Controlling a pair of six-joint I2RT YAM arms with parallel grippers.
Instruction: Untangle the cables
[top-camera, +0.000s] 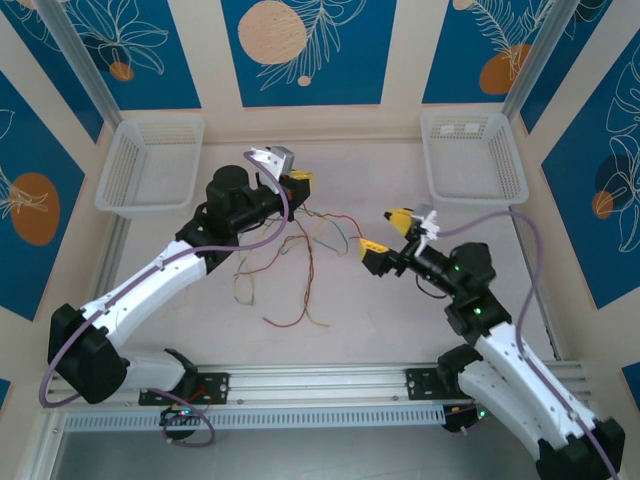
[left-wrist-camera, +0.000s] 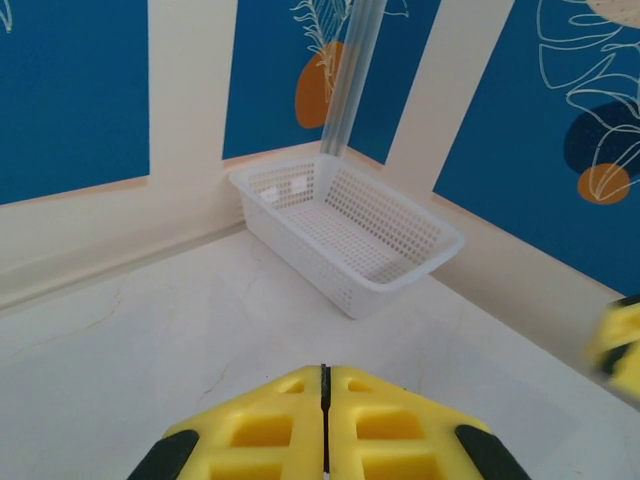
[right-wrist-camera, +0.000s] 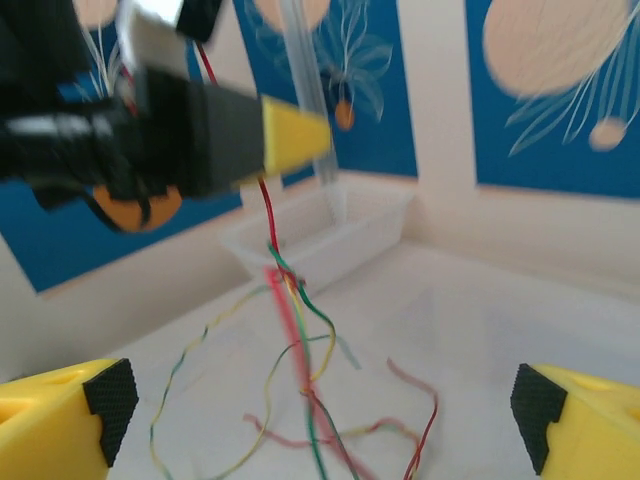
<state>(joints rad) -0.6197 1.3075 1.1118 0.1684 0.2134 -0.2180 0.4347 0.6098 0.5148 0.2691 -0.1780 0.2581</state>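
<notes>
The cables (top-camera: 308, 262) are thin red and yellow-green wires in a loose tangle on the table between the arms. My left gripper (top-camera: 298, 180) is raised at the tangle's far end, its yellow fingers (left-wrist-camera: 270, 430) pressed together. In the right wrist view the left gripper (right-wrist-camera: 295, 135) has a red wire hanging from it, and the knotted cables (right-wrist-camera: 300, 340) trail down from that to the table. My right gripper (top-camera: 385, 232) stands open to the right of the tangle, facing it; its fingers (right-wrist-camera: 70, 410) are spread wide with the wires beyond them, untouched.
A white mesh basket (top-camera: 150, 165) sits at the back left and another white basket (top-camera: 472, 155) at the back right, also seen from the left wrist (left-wrist-camera: 350, 225). Blue patterned walls close off the back and both sides of the table.
</notes>
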